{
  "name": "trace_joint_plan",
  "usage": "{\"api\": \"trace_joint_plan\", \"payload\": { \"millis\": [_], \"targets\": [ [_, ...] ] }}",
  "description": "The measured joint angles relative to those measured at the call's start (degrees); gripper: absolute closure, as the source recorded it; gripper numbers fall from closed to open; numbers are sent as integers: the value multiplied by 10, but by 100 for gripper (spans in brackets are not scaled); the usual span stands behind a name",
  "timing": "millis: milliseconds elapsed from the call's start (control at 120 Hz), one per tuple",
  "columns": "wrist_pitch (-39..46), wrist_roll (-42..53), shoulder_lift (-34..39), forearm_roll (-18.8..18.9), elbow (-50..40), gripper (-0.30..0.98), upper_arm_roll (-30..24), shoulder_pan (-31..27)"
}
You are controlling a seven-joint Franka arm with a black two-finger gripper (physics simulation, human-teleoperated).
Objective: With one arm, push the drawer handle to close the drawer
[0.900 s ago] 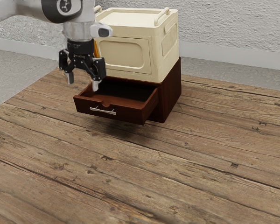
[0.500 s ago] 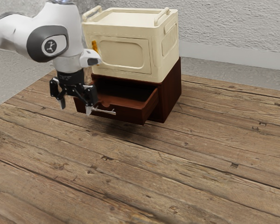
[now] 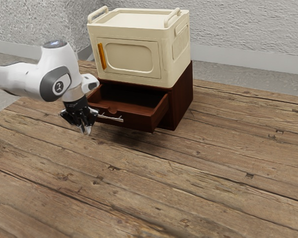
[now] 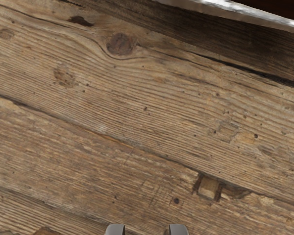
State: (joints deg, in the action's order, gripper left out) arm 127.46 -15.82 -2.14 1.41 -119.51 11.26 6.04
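Note:
My gripper hangs low, just in front of the drawer and at the exterior view's left of the silver handle. Its fingertips stand close together there; in the wrist view a gap separates the tips of the gripper, with nothing between them. The dark red drawer is pulled out of its cabinet, its inside bare. Along the wrist view's upper edge runs the blurred silver handle, with dark red drawer beyond it. I see no contact between gripper and handle.
A cream box with an orange handle rests on top of the cabinet. Wooden planks stretch in front of and beside the cabinet. A rough grey wall rises behind.
From over the drawer's corner, my gripper has moved down and outward to the front of the drawer. Its fingers have drawn nearer each other. The drawer has not visibly moved.

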Motion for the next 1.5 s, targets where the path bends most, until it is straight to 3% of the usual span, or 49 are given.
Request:
{"api": "trace_joint_plan", "payload": {
  "millis": [150, 517, 1000, 1500],
  "targets": [
    [63, 34, -43, -5, 19, 74, -10, -3],
    [120, 144, -42, -60, -5, 78, -30, 5],
    [142, 233, -126, -57, 93, 78, -31, -12],
    [135, 281, -229, -55, 238, 79, -71, -48]
  ]
}}
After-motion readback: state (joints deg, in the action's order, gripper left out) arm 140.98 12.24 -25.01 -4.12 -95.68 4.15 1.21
